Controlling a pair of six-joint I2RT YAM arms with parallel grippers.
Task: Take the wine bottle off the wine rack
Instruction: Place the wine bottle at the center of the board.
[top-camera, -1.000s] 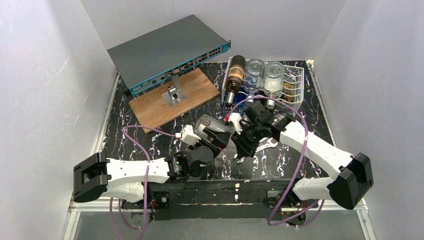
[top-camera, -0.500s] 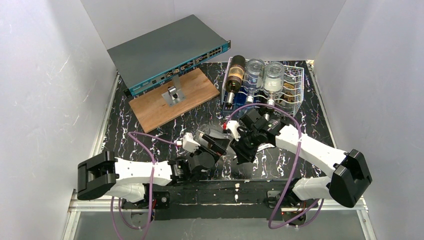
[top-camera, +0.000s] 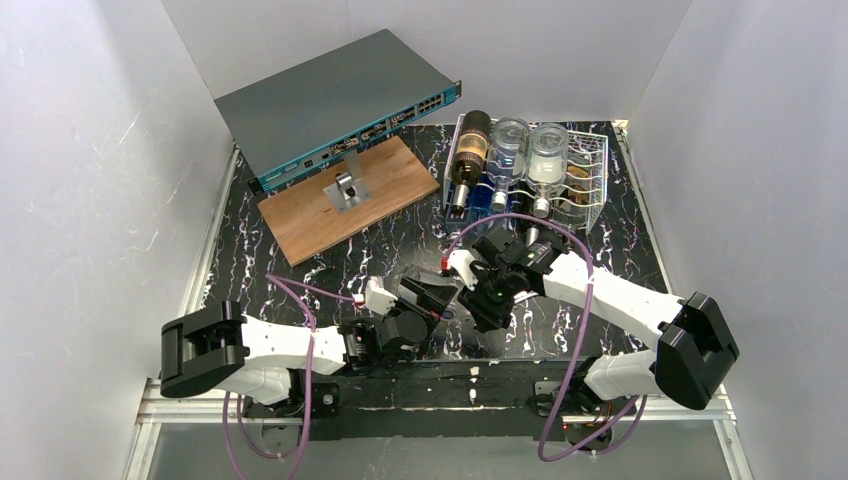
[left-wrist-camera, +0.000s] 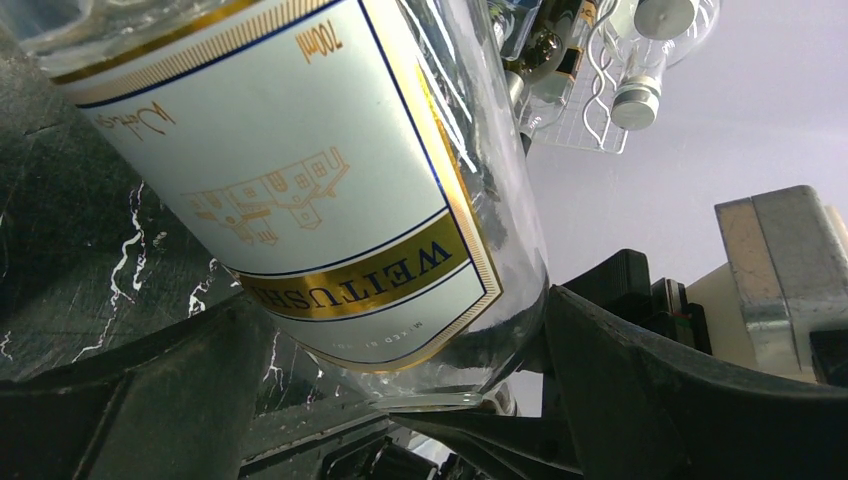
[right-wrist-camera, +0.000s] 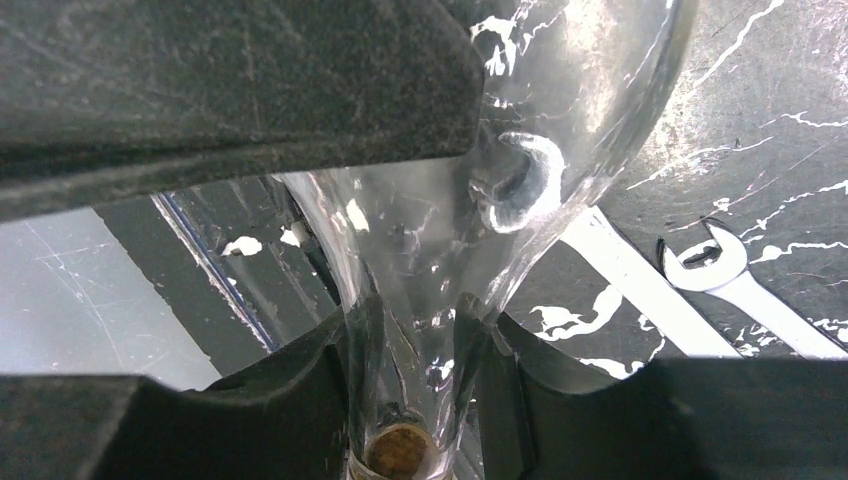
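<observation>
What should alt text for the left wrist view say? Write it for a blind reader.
A clear glass bottle with a pale blue, gold-trimmed label marked 700ml sits between the open black fingers of the left gripper. Black white-veined marble table lies behind it; a white wire rack holding bottles shows top right.

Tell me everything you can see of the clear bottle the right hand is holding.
The clear bottle is see-through glass. Its pale label is edged in gold and carries a line drawing of buildings, "700ml" and a gold band of lettering. A cork sits in the narrow neck. The bottle lies tilted, off the wine rack, over the black marbled table near the arms. The left hand is open around its wide lower body and the right hand grips its neck. Whether it touches the table is unclear.
</observation>
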